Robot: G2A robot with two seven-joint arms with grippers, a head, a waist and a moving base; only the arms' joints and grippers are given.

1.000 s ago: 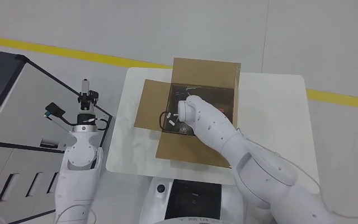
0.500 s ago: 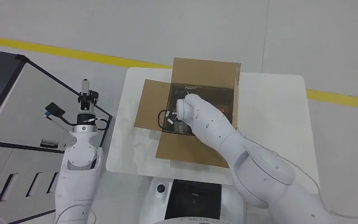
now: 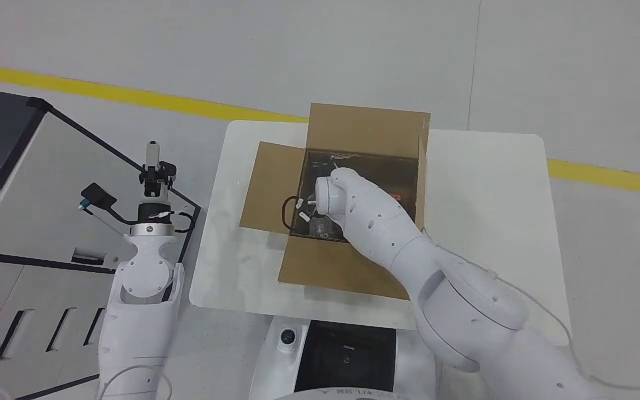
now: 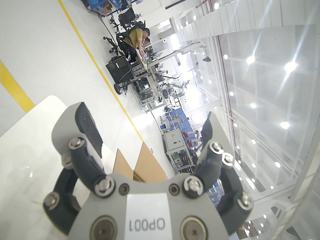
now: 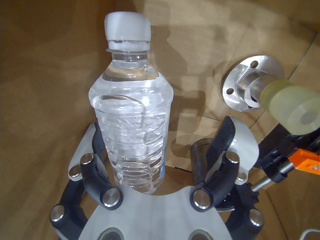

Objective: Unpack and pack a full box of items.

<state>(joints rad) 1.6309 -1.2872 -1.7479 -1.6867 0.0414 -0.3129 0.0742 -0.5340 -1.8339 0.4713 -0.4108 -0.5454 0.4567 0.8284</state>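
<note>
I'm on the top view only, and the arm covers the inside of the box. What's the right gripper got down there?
Observer: A capped water bottle stands between the fingers of the right gripper.
Operator: Is it clamped?
Observer: No, the jaws stand open; one finger is clear of the bottle.
Operator: Anything beside it?
Observer: A metal flange with a yellowish roller on its shaft lies close by in the cardboard box.

Top camera looks down on the box (image 3: 365,128); right wrist camera sits close inside it.
</note>
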